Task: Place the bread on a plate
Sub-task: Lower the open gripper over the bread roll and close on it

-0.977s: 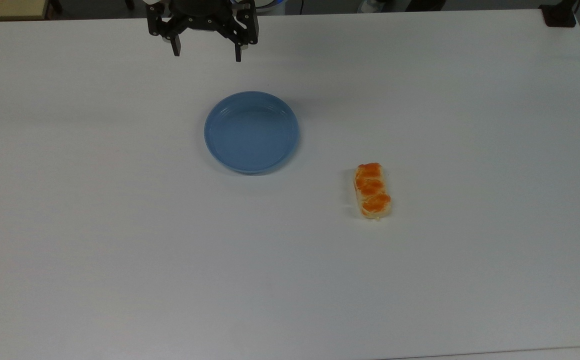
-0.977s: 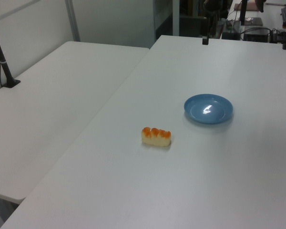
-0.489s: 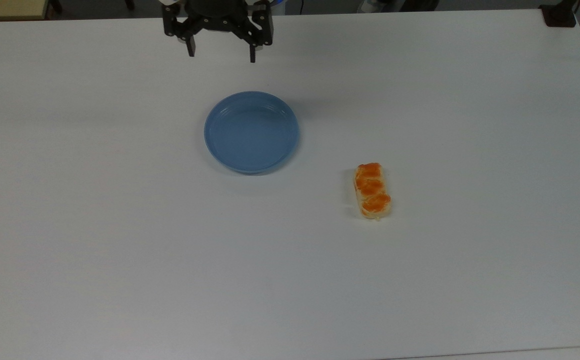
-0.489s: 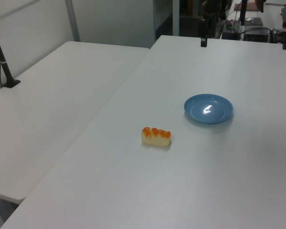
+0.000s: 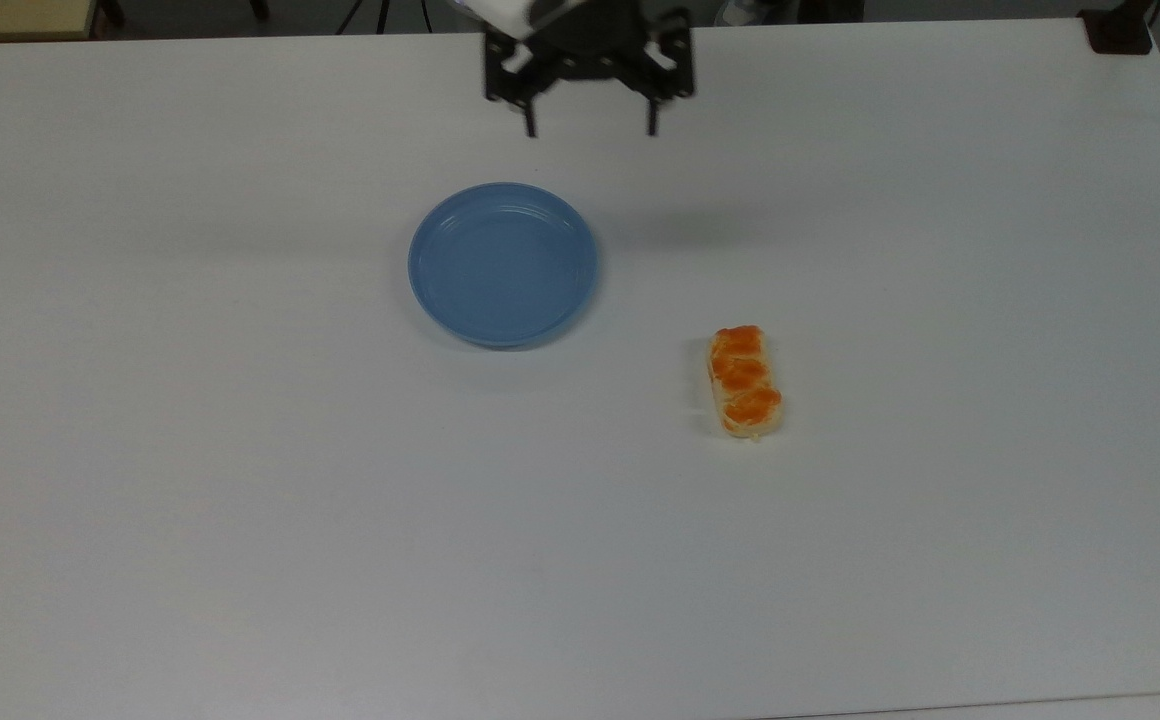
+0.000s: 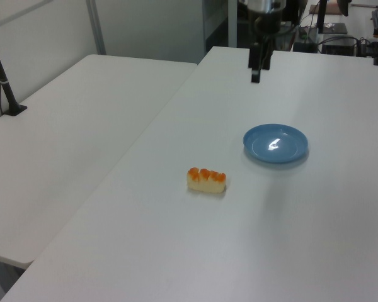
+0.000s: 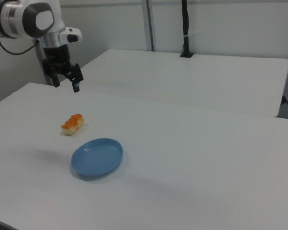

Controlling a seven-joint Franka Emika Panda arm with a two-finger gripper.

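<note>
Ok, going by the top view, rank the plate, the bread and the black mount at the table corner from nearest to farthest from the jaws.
1. The plate: just below the jaws, slightly toward the top view's left.
2. The bread: lower down, toward the top view's right.
3. The black mount: in the top view's upper right corner, clearly farthest.

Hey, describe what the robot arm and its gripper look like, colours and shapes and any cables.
The arm is made of rounded white segments with dark grey joint caps, and a thin black cable trails from its upper end. Its wrist carries a black angular two-finger gripper with a boxy body and two slim, straight black fingers.
</note>
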